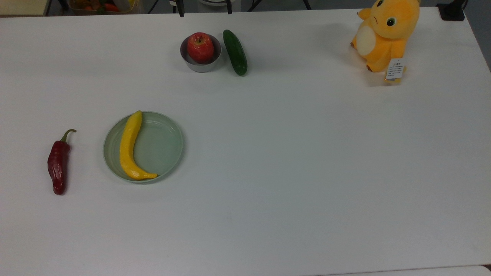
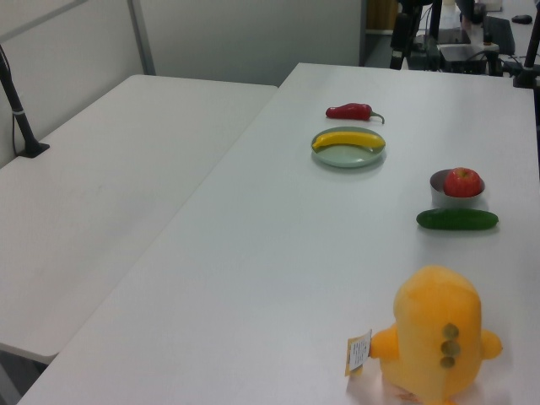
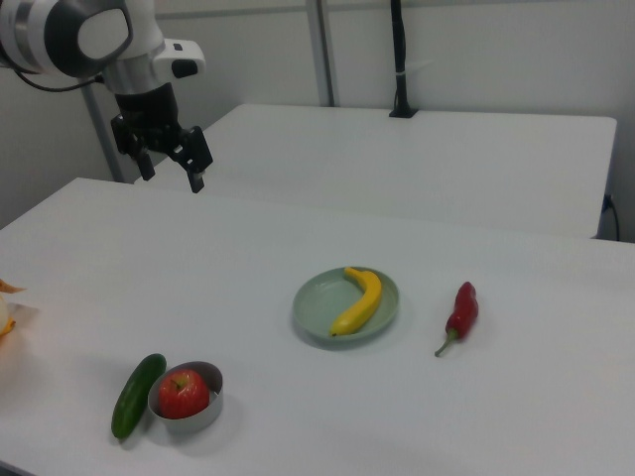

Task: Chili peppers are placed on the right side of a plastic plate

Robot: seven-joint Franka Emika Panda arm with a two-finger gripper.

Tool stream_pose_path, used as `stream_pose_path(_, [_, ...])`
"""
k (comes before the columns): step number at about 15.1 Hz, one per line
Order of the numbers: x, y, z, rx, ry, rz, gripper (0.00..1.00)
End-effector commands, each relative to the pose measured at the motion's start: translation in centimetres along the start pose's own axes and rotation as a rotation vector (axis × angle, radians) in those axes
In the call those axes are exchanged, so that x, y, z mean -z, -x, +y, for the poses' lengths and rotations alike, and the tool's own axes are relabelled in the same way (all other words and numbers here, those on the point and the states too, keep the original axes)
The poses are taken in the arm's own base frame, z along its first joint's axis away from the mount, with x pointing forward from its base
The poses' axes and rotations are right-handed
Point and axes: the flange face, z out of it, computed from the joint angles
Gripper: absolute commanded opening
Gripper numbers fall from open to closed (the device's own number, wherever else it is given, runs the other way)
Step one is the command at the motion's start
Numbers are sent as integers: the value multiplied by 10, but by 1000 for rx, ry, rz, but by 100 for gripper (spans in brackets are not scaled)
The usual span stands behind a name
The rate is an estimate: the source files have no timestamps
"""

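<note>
Approach phase: gripper, jaws apart and empty, hangs well away from the plastic plate; next it must reach the chili pepper beside that plate.

Even, diffuse light from overhead falls on the white table, leaving it bright with a faint grey-green cast in the top view. Shadows are soft and short: a pale smudge lies beside the plush toy and under the cucumber. There is no hard glare on the table. In the left view the plush toy, nearest the camera, looks slightly soft, and things beyond it stay fairly crisp.
</note>
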Motion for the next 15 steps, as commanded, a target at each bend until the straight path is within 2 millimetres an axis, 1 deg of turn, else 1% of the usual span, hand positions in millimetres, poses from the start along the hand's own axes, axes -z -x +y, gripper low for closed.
stream_pose_path(1, [5, -1, 4, 12, -14, 6, 100])
stream_pose_path(4, [5, 0, 6, 13, -6, 0, 100])
stream_pose_path(5, [5, 0, 16, 1, -4, 0, 100])
stream_pose_path(9, [3, -2, 35, -13, 0, -2, 100])
stream_pose_path(11, [2, -4, 55, -8, 8, 5, 100])
stream_pose_path(12, [-4, -6, 71, 0, 13, -4, 100])
stream_pose_path(13, [-6, -7, 83, 15, 16, -3, 100])
stream_pose_path(14, [4, -15, 101, 48, 31, 39, 100])
stream_pose_path(15, [4, -20, 117, 54, 38, 47, 100])
